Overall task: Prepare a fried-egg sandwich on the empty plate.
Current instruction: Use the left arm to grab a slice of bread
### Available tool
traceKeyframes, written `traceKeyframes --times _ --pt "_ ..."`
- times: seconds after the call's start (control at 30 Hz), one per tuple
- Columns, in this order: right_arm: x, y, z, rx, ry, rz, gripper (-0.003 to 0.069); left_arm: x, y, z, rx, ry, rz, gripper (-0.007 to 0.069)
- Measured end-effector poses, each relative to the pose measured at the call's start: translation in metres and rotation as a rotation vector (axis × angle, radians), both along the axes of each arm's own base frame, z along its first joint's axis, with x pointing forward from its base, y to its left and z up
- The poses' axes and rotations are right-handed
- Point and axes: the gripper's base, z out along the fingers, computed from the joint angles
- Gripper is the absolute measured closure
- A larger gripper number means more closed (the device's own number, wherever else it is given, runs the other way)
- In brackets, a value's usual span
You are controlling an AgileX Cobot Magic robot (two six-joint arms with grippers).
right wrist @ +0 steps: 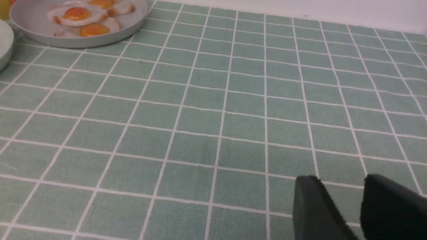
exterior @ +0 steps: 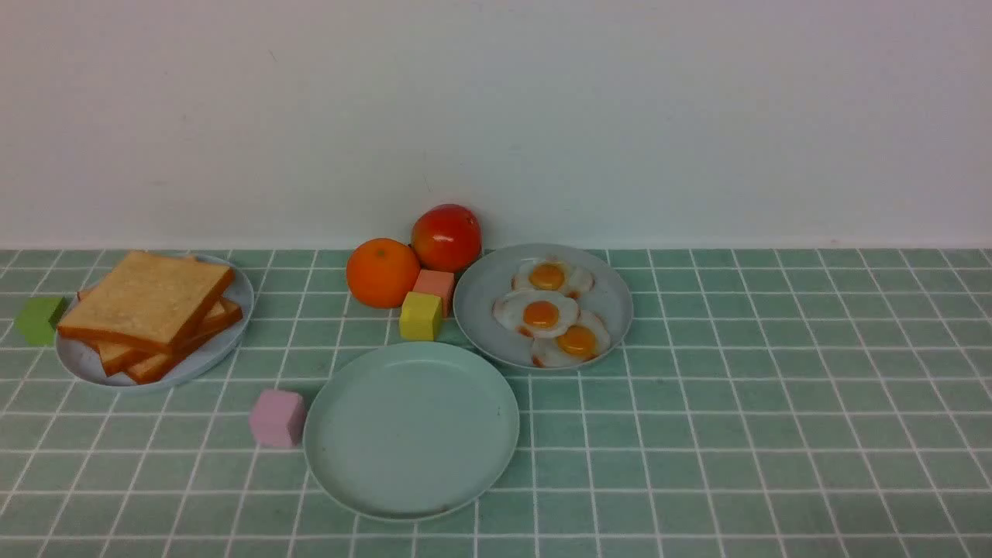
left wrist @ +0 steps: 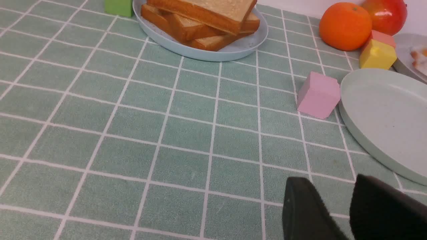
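Observation:
The empty plate (exterior: 411, 430), pale mint green, lies at the centre front of the tiled table; its rim (left wrist: 373, 146) shows in the left wrist view too. Golden toast slices (exterior: 147, 298) are stacked on a pale blue plate (exterior: 203, 358) at the back left, also seen as toast slices (left wrist: 203, 13). Three fried eggs (exterior: 540, 314) lie on a grey plate (exterior: 484, 310) behind the empty plate, and show as fried eggs (right wrist: 78, 14) in the right wrist view. My left gripper (left wrist: 333, 186) is open above bare tiles, short of the empty plate. My right gripper (right wrist: 340, 186) is open over bare tiles, far from the eggs. Neither arm shows in the front view.
An orange (exterior: 382, 273) and a red apple (exterior: 446, 237) sit at the back centre, with a yellow block (exterior: 420, 316) and a salmon block (exterior: 435, 285) beside them. A pink block (exterior: 277, 418) touches the empty plate's left side. A green block (exterior: 39, 319) lies far left.

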Motion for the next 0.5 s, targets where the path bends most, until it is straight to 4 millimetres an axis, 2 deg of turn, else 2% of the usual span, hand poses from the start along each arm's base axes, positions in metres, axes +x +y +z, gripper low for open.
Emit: traceKeyframes --times 0.5 --pt "0.0000 0.0000 0.0000 0.000 0.000 0.000 0.0420 0.0000 0.0000 0.0000 0.000 0.000 0.000 0.0389"
